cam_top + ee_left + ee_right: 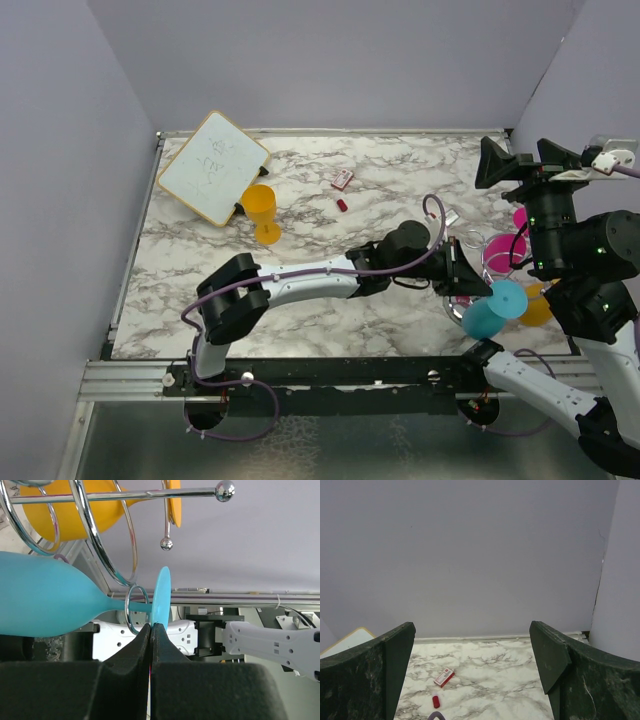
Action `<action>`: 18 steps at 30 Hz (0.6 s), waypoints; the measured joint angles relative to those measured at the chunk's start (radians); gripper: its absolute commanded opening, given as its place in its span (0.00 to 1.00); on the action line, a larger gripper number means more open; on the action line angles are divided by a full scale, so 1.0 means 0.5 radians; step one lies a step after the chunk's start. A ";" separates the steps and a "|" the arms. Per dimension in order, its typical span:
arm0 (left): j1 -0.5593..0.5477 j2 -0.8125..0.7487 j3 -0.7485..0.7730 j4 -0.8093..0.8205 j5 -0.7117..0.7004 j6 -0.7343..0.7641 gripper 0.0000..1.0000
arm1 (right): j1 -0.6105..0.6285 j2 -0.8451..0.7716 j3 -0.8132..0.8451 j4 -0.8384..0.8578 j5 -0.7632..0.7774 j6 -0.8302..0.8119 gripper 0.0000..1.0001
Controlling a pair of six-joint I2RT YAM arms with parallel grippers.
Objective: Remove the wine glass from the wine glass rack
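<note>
Near the right edge of the counter (300,220) the teal wine glass (45,600) hangs on the wine glass rack (125,495), stem inside a wire loop. Left claw (151,630) clenched on the thin foot rim — it may slip, or drag the rack over if pulled sideways. Right claw (472,627) spread, idle.

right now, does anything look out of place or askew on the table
Nothing looks spilled or broken. The whiteboard lies askew at the far left corner, an orange wine glass stands beside it away from the wine glass rack, and a small red box lies loose.
</note>
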 measured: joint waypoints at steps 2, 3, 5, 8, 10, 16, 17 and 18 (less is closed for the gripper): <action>0.000 -0.021 -0.011 0.001 0.003 -0.001 0.00 | 0.000 -0.001 -0.003 0.000 0.001 0.000 1.00; 0.000 -0.031 -0.017 0.002 0.005 -0.001 0.00 | 0.000 -0.001 -0.004 0.000 0.000 0.000 1.00; 0.000 -0.053 -0.032 0.002 0.005 0.000 0.00 | 0.000 -0.001 -0.004 0.000 0.000 0.000 1.00; 0.000 -0.096 -0.069 0.005 0.005 0.001 0.00 | 0.000 -0.002 -0.004 0.000 0.001 0.001 1.00; 0.000 -0.118 -0.095 0.005 0.005 0.000 0.00 | 0.000 -0.002 -0.004 0.000 0.000 0.001 1.00; -0.002 -0.138 -0.139 0.018 0.023 -0.001 0.00 | 0.000 -0.002 -0.004 0.000 0.000 0.002 1.00; -0.003 -0.138 -0.141 0.018 0.029 0.000 0.00 | 0.000 -0.002 -0.004 0.000 0.000 0.002 1.00; -0.005 -0.139 -0.142 0.018 0.034 0.000 0.00 | 0.000 -0.002 -0.004 0.000 0.000 0.002 1.00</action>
